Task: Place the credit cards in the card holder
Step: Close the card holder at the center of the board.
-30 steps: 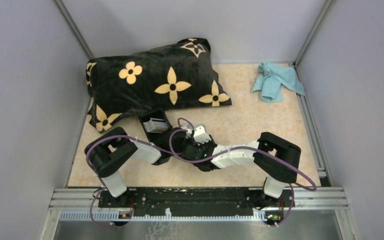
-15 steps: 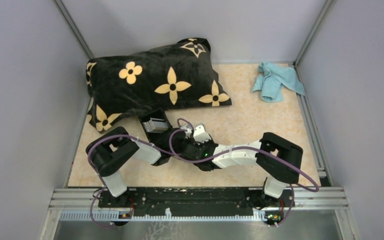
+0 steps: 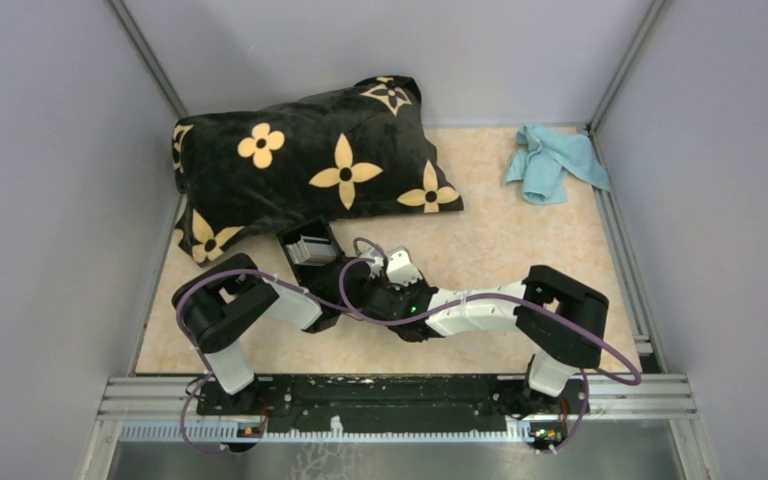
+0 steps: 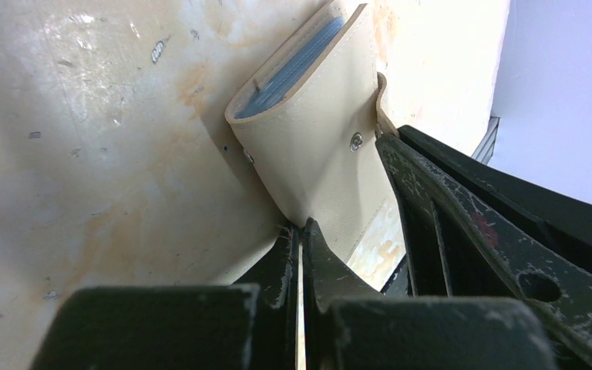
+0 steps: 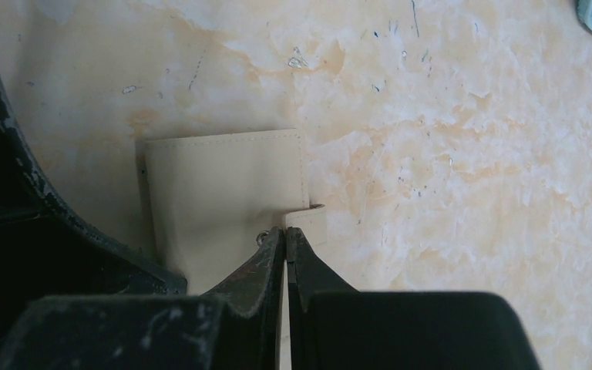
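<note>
Your left fingers (image 4: 291,245) are pressed together, and the near corner of the beige case (image 4: 316,146) runs straight into their tips, so they appear to pinch its edge; the case stretches away from those tips, and its open end, farthest from them, shows blue-grey layered edges inside; a small snap stud (image 4: 356,140) sits on its face, up and to the right of the tips. Your right fingers (image 5: 277,245) are closed too, tip against tip; they meet the case's edge at its closure tab (image 5: 308,222), which lies just right of the tips; whether the tab is caught between them you cannot tell; the mottled counter (image 5: 470,154) lies under the case. From above, an open black box with the cards standing in it sits just beyond both pairs of fingers, beside the lower edge of the flowered pillow (image 3: 310,160); a blue cloth (image 3: 555,160) lies well apart, far beyond and right of them.
</note>
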You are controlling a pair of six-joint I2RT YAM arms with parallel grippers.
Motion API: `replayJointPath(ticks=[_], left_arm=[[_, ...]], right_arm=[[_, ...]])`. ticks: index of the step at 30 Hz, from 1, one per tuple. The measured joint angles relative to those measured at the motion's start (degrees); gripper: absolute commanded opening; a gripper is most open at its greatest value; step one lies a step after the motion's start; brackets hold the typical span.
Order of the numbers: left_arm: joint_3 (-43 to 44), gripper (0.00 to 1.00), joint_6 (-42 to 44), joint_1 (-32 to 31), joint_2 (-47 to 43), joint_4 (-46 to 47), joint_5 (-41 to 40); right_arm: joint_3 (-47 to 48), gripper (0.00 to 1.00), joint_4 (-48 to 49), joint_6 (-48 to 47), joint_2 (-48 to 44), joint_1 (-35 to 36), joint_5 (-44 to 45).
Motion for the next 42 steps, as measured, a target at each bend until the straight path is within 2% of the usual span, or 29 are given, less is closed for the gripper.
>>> replayJointPath(ticks=[42], left_arm=[[0.0, 0.00, 0.0, 0.0, 0.0, -0.1, 0.0]], right_arm=[[0.0, 0.00, 0.4, -0.2, -1.4, -1.2, -5.3]])
